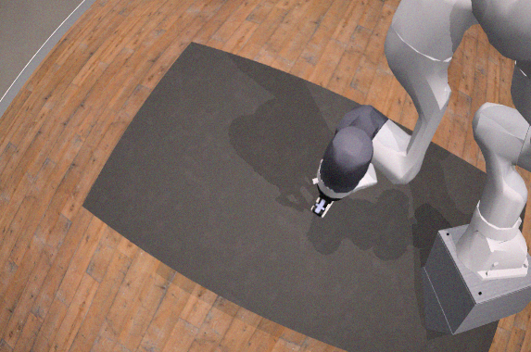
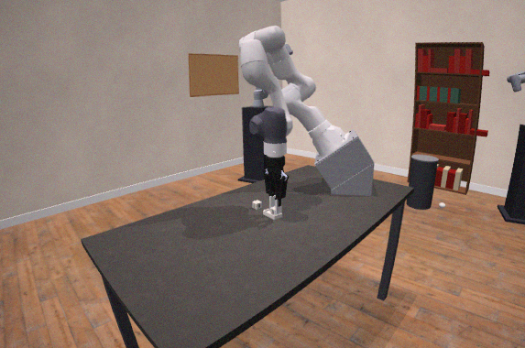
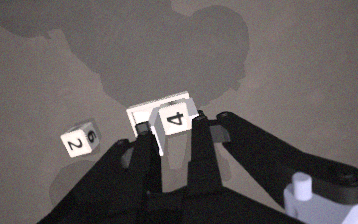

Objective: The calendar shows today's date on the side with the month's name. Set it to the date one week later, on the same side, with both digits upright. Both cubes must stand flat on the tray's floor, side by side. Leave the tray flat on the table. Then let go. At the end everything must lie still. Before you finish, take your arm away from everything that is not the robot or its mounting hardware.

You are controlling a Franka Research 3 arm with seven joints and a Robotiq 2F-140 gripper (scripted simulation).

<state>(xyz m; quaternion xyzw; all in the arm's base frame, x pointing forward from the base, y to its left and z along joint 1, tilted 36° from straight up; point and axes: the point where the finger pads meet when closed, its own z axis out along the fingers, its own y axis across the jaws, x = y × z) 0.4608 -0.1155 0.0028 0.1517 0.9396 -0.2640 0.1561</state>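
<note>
my gripper [image 1: 318,214] [image 2: 275,212] [image 3: 175,113] has its fingers clamped on the cube marked 4 [image 3: 175,119], over the white tray [image 2: 272,215] [image 3: 159,102]. the other cube [image 2: 257,204] [image 3: 80,139], showing 2 and 6, sits on the table [image 1: 192,185] [image 2: 203,270] [image 3: 280,75], apart from the tray.

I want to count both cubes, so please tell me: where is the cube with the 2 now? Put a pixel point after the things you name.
In the wrist view, the cube [image 2: 257,204] [image 3: 79,141] is at the left on the table [image 2: 203,275] [image 3: 300,60], outside the tray [image 2: 272,215] [image 3: 158,101].
</note>
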